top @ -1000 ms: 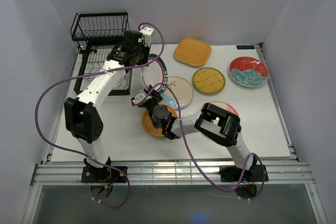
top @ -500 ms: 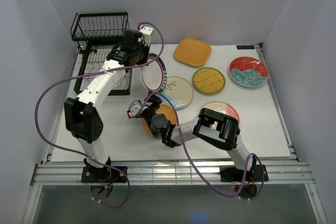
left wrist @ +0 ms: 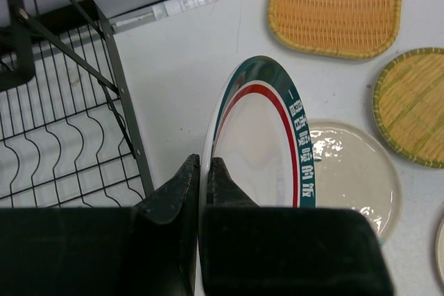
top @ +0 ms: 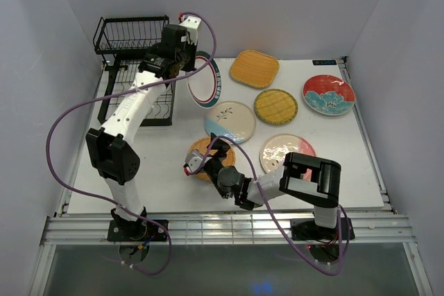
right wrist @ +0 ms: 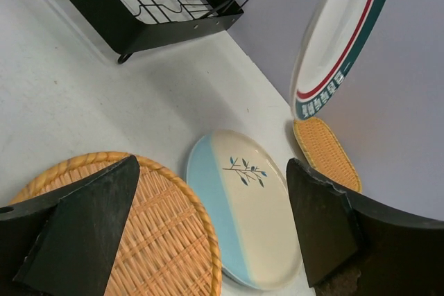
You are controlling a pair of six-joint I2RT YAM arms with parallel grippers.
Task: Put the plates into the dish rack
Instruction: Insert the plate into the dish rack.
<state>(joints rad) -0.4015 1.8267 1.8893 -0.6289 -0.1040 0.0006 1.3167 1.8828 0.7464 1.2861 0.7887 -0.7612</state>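
My left gripper (top: 182, 67) (left wrist: 205, 164) is shut on the rim of the green-striped white plate (top: 203, 81) (left wrist: 257, 150). It holds the plate on edge in the air, just right of the black wire dish rack (top: 132, 67) (left wrist: 62, 136). My right gripper (top: 214, 150) (right wrist: 211, 164) stands open low over the table, nothing between its fingers. A round woven orange plate (top: 202, 159) (right wrist: 139, 240) lies flat beneath it. Beyond the fingers lies the cream-blue plate (top: 230, 121) (right wrist: 243, 206).
A rounded-square woven plate (top: 254, 68), a round yellow woven plate (top: 275, 106), a red-teal floral plate (top: 328, 94) and a cream-pink plate (top: 284, 152) lie flat on the white table. The rack's upper basket (top: 133, 34) stands at the back left, against the wall.
My right gripper has opened wide and drawn back toward the near edge, leaving the round woven plate flat. The left gripper has raised the striped plate slightly toward the back.
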